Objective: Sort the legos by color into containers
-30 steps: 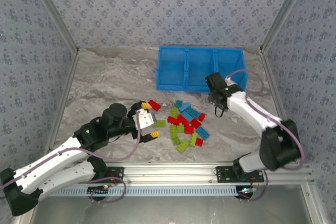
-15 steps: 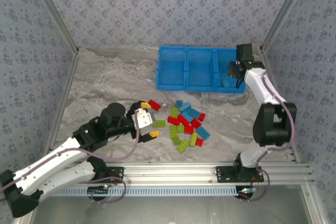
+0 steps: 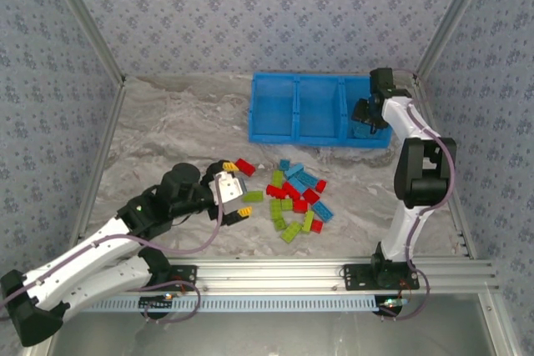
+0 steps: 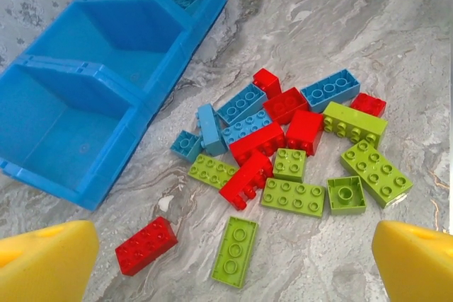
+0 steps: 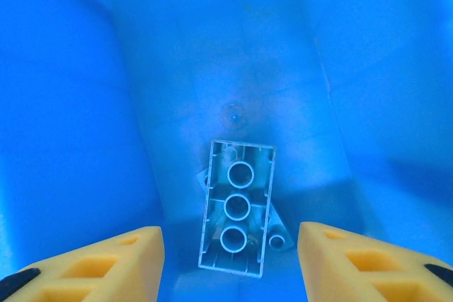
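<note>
Yellow right fingers (image 5: 106, 259) hung parted over a light-blue plastic brick (image 5: 237, 206) in the blue plastic bin (image 5: 71, 104); left fingers (image 4: 42, 259) gaped wide.

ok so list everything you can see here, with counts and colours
table: one, grey marbled, under everything
bin: one, bright blue, three compartments, far side of the table
red legos: about seven, red, loose pile on the table, one lying apart
lime green legos: about seven, lime green, same pile
light blue legos: about five, light blue, same pile
binned legos: at least two, light blue, bin's right compartment, top one upside down
left gripper: one, yellow fingertips, open, left of the pile
right gripper: one, yellow fingertips, open, over the bin's right compartment
</note>
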Robot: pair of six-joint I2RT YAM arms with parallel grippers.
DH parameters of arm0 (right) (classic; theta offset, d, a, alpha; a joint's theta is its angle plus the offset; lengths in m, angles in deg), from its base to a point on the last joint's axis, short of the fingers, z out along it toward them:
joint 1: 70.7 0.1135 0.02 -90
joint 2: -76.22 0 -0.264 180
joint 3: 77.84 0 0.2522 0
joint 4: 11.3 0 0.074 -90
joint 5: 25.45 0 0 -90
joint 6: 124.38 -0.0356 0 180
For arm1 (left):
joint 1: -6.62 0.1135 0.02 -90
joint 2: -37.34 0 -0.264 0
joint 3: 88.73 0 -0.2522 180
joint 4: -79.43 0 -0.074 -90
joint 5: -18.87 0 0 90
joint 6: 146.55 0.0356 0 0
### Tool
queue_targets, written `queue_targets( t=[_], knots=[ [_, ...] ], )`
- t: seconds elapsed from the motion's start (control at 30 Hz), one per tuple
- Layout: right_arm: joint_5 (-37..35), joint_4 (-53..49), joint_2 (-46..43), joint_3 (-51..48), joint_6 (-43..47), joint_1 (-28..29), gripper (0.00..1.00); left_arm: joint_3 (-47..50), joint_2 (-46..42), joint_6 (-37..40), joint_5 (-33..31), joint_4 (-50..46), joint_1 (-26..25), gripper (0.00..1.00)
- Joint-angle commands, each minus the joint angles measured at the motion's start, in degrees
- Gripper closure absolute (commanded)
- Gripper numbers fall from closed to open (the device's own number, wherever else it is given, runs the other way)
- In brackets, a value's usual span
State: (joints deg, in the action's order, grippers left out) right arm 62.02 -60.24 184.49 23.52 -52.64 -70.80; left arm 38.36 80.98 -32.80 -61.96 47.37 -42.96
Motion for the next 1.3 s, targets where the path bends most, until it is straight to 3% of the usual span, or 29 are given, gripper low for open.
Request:
queue_targets(
  t=[0.0,0.07,0.17,0.23,0.33,0.53,0.6,0.77,0.9,1.03,1.27],
  knots=[
    [1.38,-3.13,-5.76,1.37,-2.13,-0.71,0.45,-0.41,0.86,-4.25,-1.12,2.67,1.19,0.01],
    [3.03,-4.29,-9.53,0.82,-2.64,-0.54,0.44,-1.46,1.98,-9.72,-2.83,4.32,2.49,0.01],
    [6.30,-4.82,-18.27,-2.64,-3.38,1.14,0.44,-6.46,5.40,-22.34,-11.56,3.00,3.76,0.01],
    [7.86,-4.92,-25.51,-6.24,-3.04,4.04,0.41,-10.59,8.75,-31.83,-18.54,-0.71,4.58,0.01],
    [6.34,-7.74,-34.97,-10.49,-2.11,11.09,0.34,-14.47,13.51,-45.63,-22.79,-6.34,6.82,0.01],
    [1.54,-16.94,-45.15,-14.54,-2.04,28.35,0.22,-15.32,23.63,-77.87,-16.83,-11.27,14.34,0.03],
    [1.56,-19.03,-45.95,-15.40,-4.15,32.82,0.18,-16.16,28.58,-85.30,-15.19,-13.07,15.29,0.03],
    [-0.36,-22.19,-43.61,-14.61,-7.54,45.14,0.03,-22.13,42.07,-88.91,-11.68,-15.21,15.27,0.03],
    [-5.24,-22.78,-40.59,-13.56,-8.53,51.35,0.00,-27.27,50.22,-88.51,-11.91,-15.15,14.54,0.03],
    [-6.78,-22.00,-38.94,-14.20,-9.01,53.26,0.00,-31.97,57.46,-88.75,-12.09,-15.68,14.57,0.03],
    [-8.43,-21.60,-40.01,-16.48,-10.56,53.42,0.00,-37.35,66.00,-89.75,-12.66,-19.93,14.89,0.16]
  ],
)
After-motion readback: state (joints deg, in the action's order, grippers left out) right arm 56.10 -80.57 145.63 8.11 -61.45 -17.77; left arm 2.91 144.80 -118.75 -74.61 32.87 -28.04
